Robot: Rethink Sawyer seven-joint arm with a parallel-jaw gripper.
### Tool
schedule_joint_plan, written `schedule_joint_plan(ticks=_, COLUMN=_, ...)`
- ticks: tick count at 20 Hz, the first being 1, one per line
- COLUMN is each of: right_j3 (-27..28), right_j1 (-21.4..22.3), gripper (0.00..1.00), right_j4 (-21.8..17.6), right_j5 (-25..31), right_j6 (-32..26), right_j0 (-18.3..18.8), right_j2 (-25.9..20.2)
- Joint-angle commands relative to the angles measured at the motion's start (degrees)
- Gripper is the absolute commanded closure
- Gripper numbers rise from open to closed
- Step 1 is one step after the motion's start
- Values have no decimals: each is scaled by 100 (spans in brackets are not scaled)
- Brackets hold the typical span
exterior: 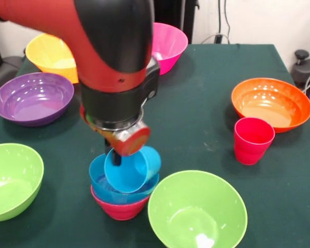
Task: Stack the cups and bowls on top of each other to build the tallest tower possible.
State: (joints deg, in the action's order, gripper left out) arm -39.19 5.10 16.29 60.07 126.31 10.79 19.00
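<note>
Cups and bowls lie spread over the dark green table, and the tower stands directly under the gripper. At its bottom is a small red bowl, and a small blue bowl is nested in it. The light blue cup hangs above them, tilted on its side so that its mouth faces the camera. One dark finger seems to reach into this mouth, so the gripper probably holds the cup by its rim, but the wrist hides the other finger, so its state cannot be told for sure. The tilt suggests the cup is being lifted out of the blue bowl.

Other pieces wait around. To the right of the gripper stands the red-pink cup, upright and just beside the orange bowl. In front, close to the tower, is a lime green bowl; a second green bowl is at the left. Behind and to the left are the purple bowl and the yellow bowl, and the pink bowl is behind the arm.

The table cover looks like cloth and gives good friction. Beyond it are a light wall and some cables.
</note>
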Motion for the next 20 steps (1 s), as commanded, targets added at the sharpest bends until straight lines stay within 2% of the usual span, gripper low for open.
schedule_joint_plan(ticks=1, right_j3=-413, right_j1=586, gripper=100, right_j4=7, right_j5=1042, right_j6=-498, right_j0=-103, right_j2=-744)
schedule_joint_plan(ticks=5, right_j3=-740, right_j1=919, gripper=100, right_j4=-34, right_j5=1195, right_j6=-699, right_j0=-68, right_j2=-799)
schedule_joint_plan(ticks=9, right_j3=-572, right_j1=849, gripper=100, right_j4=-242, right_j5=1460, right_j6=-791, right_j0=-11, right_j2=-721)
schedule_joint_plan(ticks=16, right_j3=-383, right_j1=1089, gripper=100, right_j4=-321, right_j5=1893, right_j6=-856, right_j0=35, right_j2=-662)
schedule_joint_plan(ticks=17, right_j3=-454, right_j1=1140, gripper=100, right_j4=-322, right_j5=1928, right_j6=-851, right_j0=22, right_j2=-667)
schedule_joint_plan(ticks=20, right_j3=-1170, right_j1=1460, gripper=100, right_j4=-333, right_j5=1767, right_j6=-880, right_j0=-56, right_j2=-685)
